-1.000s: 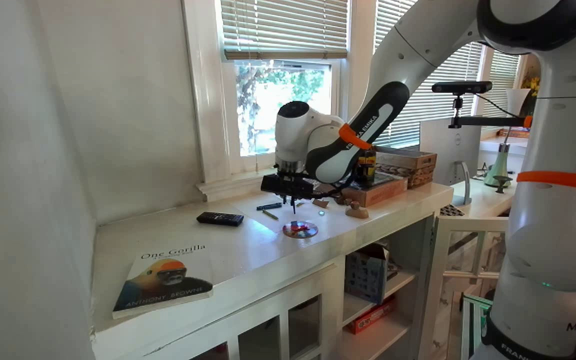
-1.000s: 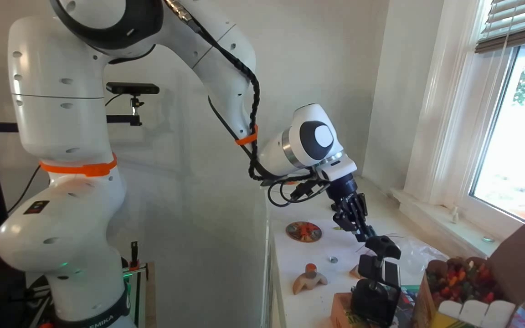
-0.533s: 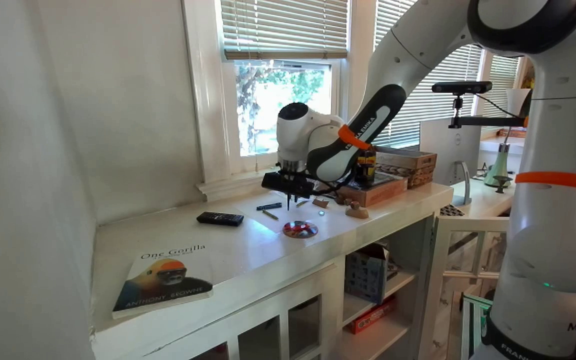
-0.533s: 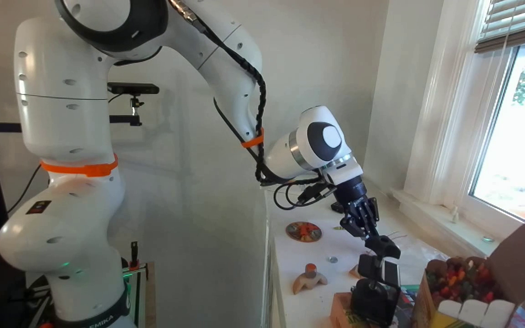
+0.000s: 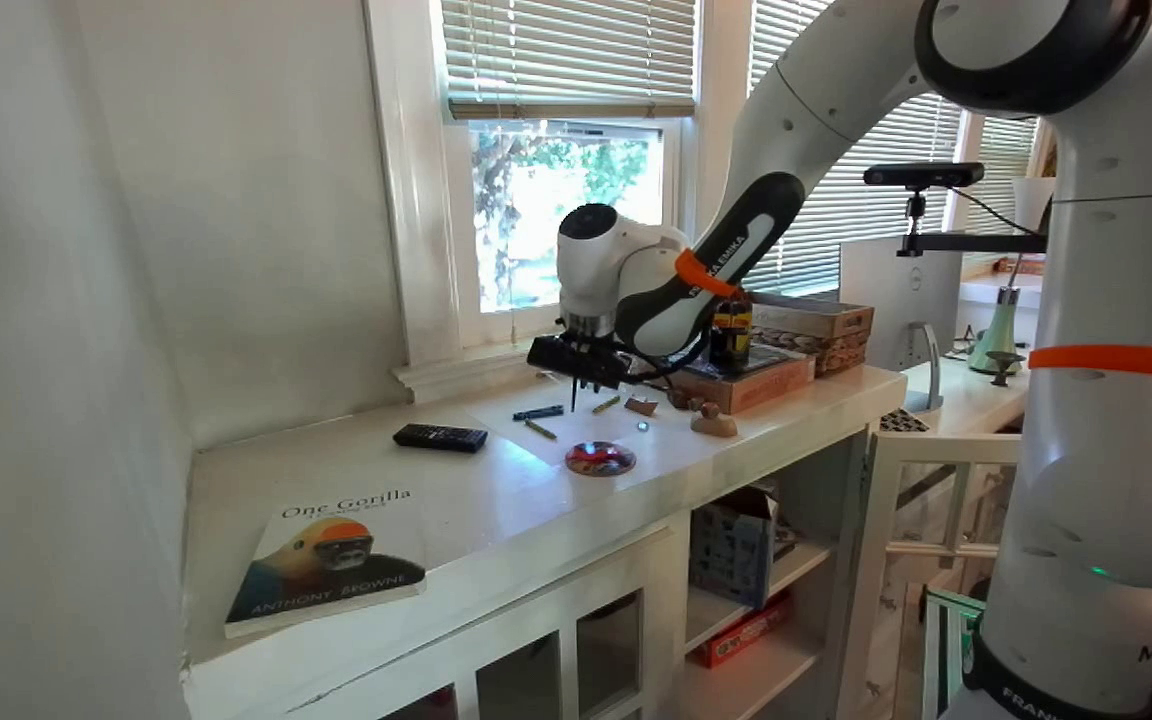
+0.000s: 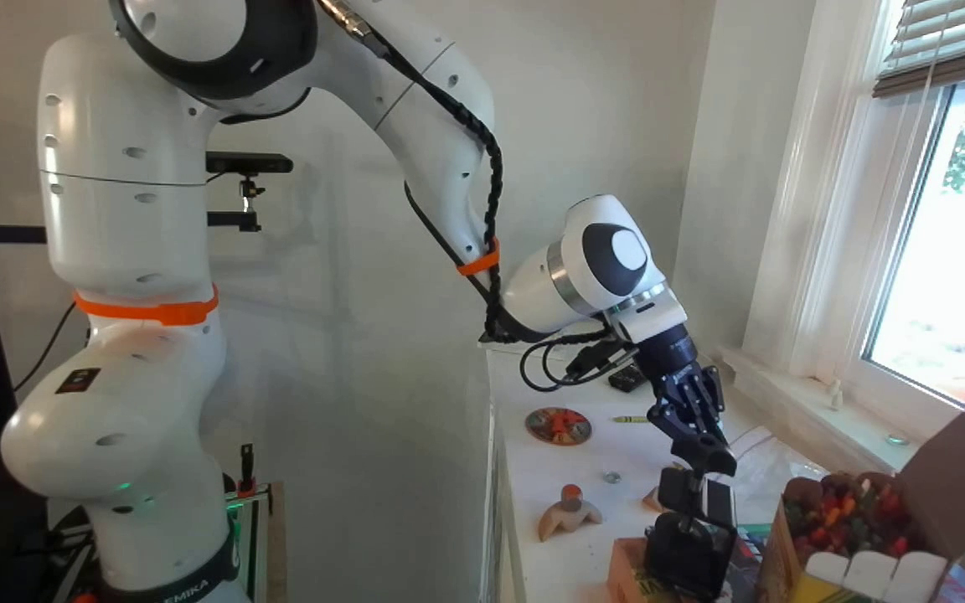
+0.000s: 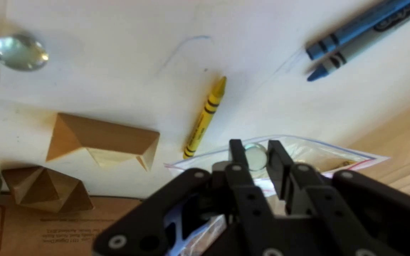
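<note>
Over a plastic bag, I hold a glass gem clamped in my end effector, a yellow crayon lying nearby.

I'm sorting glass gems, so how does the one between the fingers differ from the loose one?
The held glass gem is pinched between the fingers; the loose glass gem lies on white paper, overlapping its edge. In the wrist view, the held gem looks paler and rounder, the loose gem oval with bright glints. Both have smooth, curved outlines.
</note>
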You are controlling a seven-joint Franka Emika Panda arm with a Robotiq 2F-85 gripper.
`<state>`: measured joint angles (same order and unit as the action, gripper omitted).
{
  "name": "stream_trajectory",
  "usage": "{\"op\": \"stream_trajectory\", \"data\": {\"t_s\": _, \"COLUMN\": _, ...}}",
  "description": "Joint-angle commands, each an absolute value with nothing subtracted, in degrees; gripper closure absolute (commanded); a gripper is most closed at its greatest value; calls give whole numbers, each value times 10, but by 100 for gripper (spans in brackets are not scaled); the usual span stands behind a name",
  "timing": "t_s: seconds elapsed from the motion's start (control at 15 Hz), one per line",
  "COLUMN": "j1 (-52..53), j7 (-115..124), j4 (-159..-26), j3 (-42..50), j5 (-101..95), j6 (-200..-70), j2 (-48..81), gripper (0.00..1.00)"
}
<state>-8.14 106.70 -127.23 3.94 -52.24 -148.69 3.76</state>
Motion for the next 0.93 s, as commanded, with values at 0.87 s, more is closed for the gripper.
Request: {"op": "stream_trajectory", "data": {"t_s": 0.87, "j1": -63, "j7": 1057, "j4": -1237, "j3": 70, "j5": -497, "j6": -1492, "j2": 86, "gripper": 95}}
